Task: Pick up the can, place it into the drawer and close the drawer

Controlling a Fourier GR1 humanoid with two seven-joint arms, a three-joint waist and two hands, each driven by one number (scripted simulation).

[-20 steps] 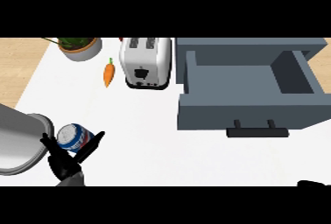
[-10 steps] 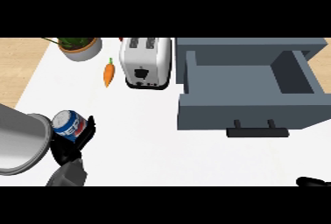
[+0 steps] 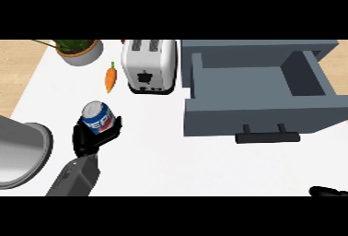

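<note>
The white counter [image 3: 204, 166] fills the view. At two o'clock the grey drawer [image 3: 258, 99] stands pulled open, its black handle [image 3: 267, 137] facing six. A metal cylinder [image 3: 20, 152] sits at nine, a white toaster [image 3: 148, 66] at twelve, a potted plant [image 3: 79, 48] at eleven and a carrot [image 3: 110, 78] just right of it. The left hand [image 3: 92, 136], at eight o'clock, grasps the blue can [image 3: 96, 116], fingers curled round it. The right hand [image 3: 329, 191] barely shows at five; its fingers cannot be made out.

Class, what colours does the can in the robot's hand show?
Blue with a white band, silver top: can, head view.
</note>
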